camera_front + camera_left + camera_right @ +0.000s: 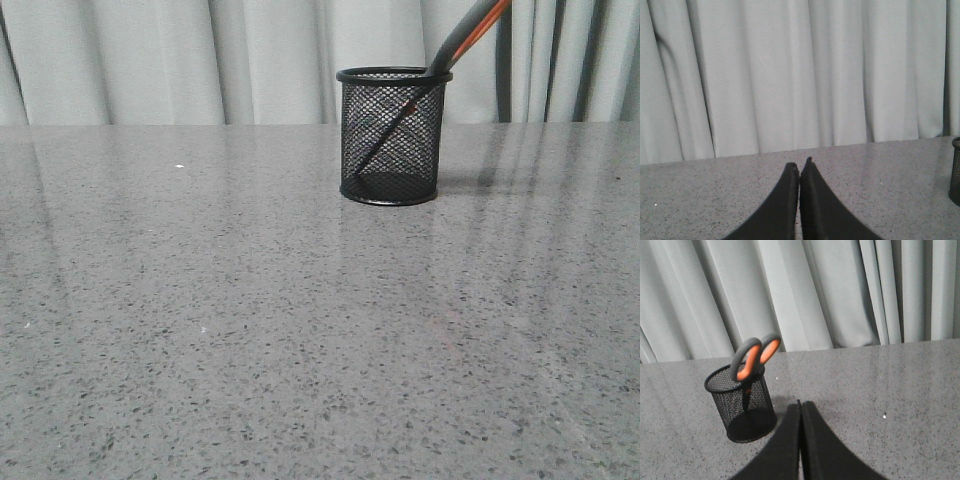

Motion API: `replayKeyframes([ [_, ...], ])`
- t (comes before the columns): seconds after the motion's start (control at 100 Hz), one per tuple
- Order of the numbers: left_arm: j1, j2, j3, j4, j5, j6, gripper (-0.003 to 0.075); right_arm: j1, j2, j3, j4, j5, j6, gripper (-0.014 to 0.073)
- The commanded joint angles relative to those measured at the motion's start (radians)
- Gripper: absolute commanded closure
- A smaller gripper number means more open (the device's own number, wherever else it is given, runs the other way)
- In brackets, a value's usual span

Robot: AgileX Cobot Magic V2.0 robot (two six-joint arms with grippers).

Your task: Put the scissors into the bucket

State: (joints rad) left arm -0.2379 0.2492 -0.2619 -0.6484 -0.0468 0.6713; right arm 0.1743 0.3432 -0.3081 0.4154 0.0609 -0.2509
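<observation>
The bucket point(391, 136), a black wire-mesh cup, stands upright on the grey table toward the back right. The scissors point(466, 34) stand inside it, blades down, leaning on the rim with the grey and orange handles sticking out to the upper right. In the right wrist view the bucket point(741, 407) and the scissors' handles point(754, 357) show clearly. My right gripper point(800, 404) is shut and empty, beside the bucket and apart from it. My left gripper point(799, 164) is shut and empty over bare table; the bucket's edge point(955, 171) shows at the border of that view.
The speckled grey table point(250, 320) runs back to pale curtains point(200, 60) that hang along its far edge. Neither arm shows in the front view.
</observation>
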Motion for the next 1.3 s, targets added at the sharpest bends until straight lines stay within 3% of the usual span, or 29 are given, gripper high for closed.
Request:
replayKeyframes([
  [0.0, 0.003, 0.006, -0.026, -0.018, -0.071, -0.012, 0.0741, -0.004, 0.001, -0.009, 0.002, -0.082, -0.013, 0.0659],
  [1.15, 0.003, 0.006, -0.021, -0.018, -0.075, -0.012, 0.0741, -0.004, 0.001, -0.007, 0.002, -0.077, -0.013, 0.0659],
  [1.24, 0.003, 0.006, -0.021, 0.037, -0.067, -0.015, 0.0741, -0.004, 0.001, -0.007, 0.002, -0.077, -0.013, 0.0659],
  [1.29, 0.003, 0.003, -0.017, 0.144, -0.064, -0.060, 0.0741, -0.004, 0.001, -0.007, 0.002, -0.077, -0.013, 0.0659],
])
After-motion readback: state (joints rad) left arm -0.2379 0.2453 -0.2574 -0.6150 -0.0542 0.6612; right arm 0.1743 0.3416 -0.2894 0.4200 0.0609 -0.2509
